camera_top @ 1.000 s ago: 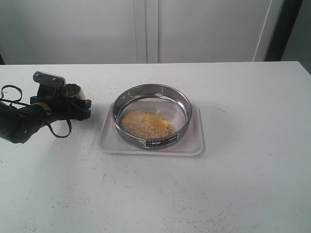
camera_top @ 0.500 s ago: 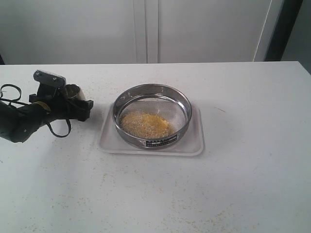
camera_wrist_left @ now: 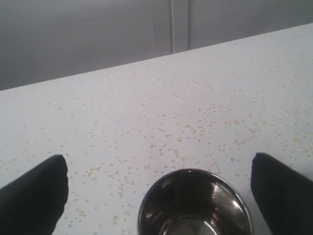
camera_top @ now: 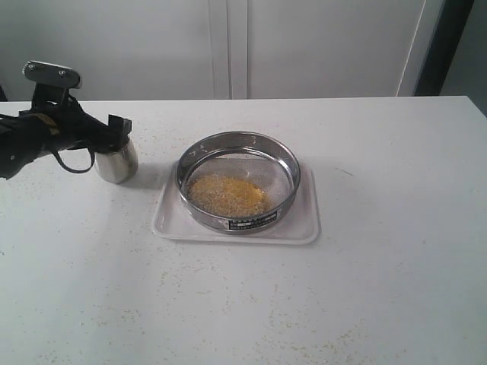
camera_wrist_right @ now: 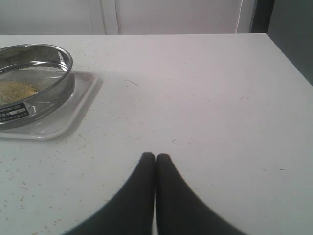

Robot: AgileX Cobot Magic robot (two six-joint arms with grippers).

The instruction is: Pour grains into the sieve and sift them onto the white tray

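Note:
The sieve (camera_top: 228,219), a wide steel ring with a label strip, sits on the white tray (camera_top: 301,225). A heap of golden-yellow grains (camera_top: 227,194) lies on its mesh. Left of the tray a small steel cup (camera_top: 116,164) stands upright on the table, empty inside (camera_wrist_left: 195,208). My left gripper (camera_top: 114,137) hovers just above the cup, open, its black fingers (camera_wrist_left: 34,196) wide on either side and clear of it. My right gripper (camera_wrist_right: 155,157) is shut on nothing, low over bare table to the right of the sieve (camera_wrist_right: 49,98) and tray (camera_wrist_right: 73,115).
Scattered grains (camera_wrist_left: 205,122) dot the white tabletop around the cup and in front of the tray. White cabinet doors (camera_top: 228,46) stand behind the table's far edge. The table's right edge (camera_wrist_right: 288,63) drops off well to the right of my right gripper.
The left gripper has let go of the cup, opened and risen up and back to the left. The cup now stands upright on the table. Sieve, tray and grains are unmoved.

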